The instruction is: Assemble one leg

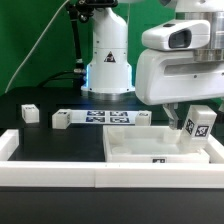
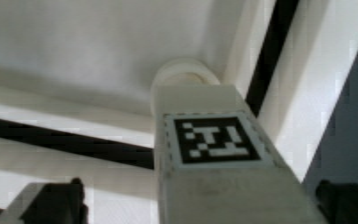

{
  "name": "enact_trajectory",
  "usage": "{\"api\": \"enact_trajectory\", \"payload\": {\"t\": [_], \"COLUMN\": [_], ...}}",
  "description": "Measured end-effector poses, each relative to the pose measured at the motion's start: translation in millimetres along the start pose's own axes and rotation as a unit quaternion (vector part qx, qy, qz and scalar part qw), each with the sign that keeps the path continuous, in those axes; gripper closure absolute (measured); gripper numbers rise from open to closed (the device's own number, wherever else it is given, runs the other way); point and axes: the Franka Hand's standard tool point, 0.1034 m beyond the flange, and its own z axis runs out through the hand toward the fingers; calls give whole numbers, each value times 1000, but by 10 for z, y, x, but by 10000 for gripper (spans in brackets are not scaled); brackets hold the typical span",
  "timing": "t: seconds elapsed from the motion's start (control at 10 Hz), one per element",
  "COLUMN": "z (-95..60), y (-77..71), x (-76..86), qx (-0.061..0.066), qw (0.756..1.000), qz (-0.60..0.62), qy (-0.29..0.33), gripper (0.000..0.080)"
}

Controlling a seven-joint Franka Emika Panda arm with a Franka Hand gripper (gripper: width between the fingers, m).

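Observation:
My gripper (image 1: 192, 116) is open at the leg (image 1: 200, 125), a short white square post with a black-and-white tag on its side. It leans on the far right part of the large white tray-like panel (image 1: 140, 156). In the wrist view the leg (image 2: 211, 140) runs out from between my dark fingertips (image 2: 51, 203), and its rounded end points at the panel's inner corner (image 2: 87, 60). My gripper (image 2: 194, 208) sits at the leg's near end.
Three more white legs lie on the black table (image 1: 30, 114), (image 1: 62, 120), (image 1: 143, 118). The marker board (image 1: 100, 118) lies between them. The robot base (image 1: 108, 60) stands behind. A white rim (image 1: 50, 175) borders the table's front.

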Motion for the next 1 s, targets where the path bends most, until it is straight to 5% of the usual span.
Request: {"api": "enact_trajectory", "payload": {"t": [0.1,0.3,0.4,0.5,1.0], "z": [1,1,2,2,6], "y": [-4,-1,0,0,12], "x": [0,0,-1,-1,11], "qx": [0,0,0,0,2], "qw": [1000,1000,1000,1000,992], "qz": [0,1,1,1,120], "qy": [0,0,0,0,40], "gripper": [151,409,409,508,508]}}
